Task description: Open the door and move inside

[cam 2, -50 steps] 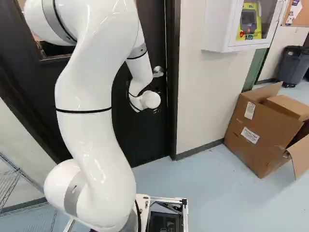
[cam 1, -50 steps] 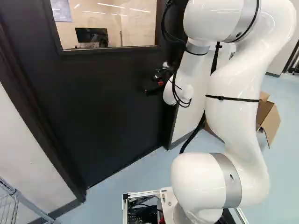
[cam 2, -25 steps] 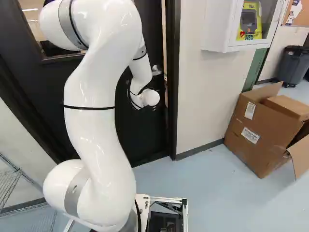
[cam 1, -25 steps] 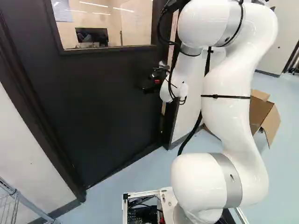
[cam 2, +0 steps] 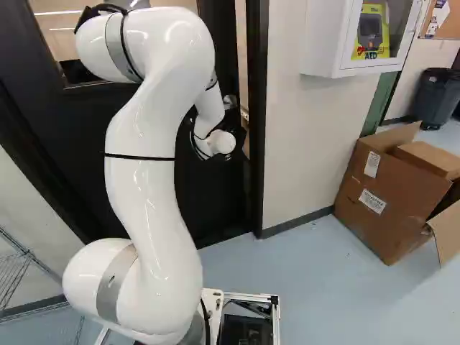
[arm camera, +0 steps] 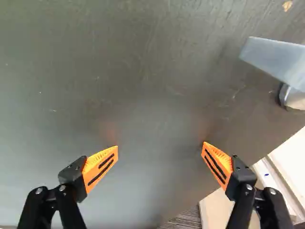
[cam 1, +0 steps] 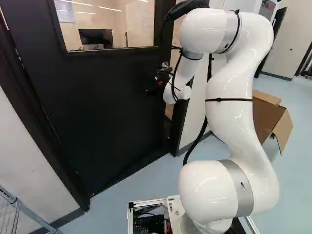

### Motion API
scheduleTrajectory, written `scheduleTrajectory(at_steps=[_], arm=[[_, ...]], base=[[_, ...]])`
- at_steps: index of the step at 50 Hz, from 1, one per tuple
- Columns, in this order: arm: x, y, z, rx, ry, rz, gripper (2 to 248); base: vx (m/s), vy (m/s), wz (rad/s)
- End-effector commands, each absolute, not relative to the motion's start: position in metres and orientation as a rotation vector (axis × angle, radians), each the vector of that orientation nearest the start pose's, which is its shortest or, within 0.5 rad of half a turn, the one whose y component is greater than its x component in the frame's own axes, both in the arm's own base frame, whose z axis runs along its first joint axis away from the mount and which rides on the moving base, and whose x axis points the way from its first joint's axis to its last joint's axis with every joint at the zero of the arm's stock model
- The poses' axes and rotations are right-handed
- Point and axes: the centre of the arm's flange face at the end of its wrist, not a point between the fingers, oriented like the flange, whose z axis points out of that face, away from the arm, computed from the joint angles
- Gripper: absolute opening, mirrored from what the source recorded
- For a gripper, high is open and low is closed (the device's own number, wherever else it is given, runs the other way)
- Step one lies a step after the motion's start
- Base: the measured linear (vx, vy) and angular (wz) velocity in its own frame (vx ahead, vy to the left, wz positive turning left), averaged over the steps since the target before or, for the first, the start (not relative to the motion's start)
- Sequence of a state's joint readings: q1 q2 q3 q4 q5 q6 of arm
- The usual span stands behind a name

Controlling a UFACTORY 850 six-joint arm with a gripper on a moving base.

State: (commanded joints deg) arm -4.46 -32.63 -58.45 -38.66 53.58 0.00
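The dark door (cam 1: 97, 107) stands ajar, a lit gap along its handle side. Close to its scuffed surface, the end effector (cam 1: 155, 84) has its fingers spread wide, near the metal handle (arm camera: 279, 59). On the pale blue floor (cam 2: 316, 295), a cardboard box (cam 2: 381, 201) sits by the cream wall (cam 2: 309, 144).

door handle (arm camera: 274, 59): chopped off in wrist view, 2 o'clock from gripper (cam 1: 156, 83)
window (cam 1: 107, 24): top's cropped, 11 o'clock, left base view
cardboard box (cam 2: 384, 201): flap's cut off, 4 o'clock-ish, right base view
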Motion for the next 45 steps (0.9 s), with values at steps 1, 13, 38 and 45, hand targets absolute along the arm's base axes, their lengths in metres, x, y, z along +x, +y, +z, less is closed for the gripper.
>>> scheduleTrajectory(at_steps=[1, 13, 38, 45], arm=[[0.608, -0.001, 0.351, -2.237, -0.890, -1.838, 247], [0.628, 0.009, 0.348, -2.210, -0.912, -1.851, 247], [0.669, 0.031, 0.341, -2.150, -0.955, -1.884, 247], [0.681, 0.038, 0.338, -2.132, -0.966, -1.894, 247]], base=[[0.000, 0.000, 0.000], [0.000, 0.000, 0.000], [0.000, 0.000, 0.000], [0.000, 0.000, 0.000]])
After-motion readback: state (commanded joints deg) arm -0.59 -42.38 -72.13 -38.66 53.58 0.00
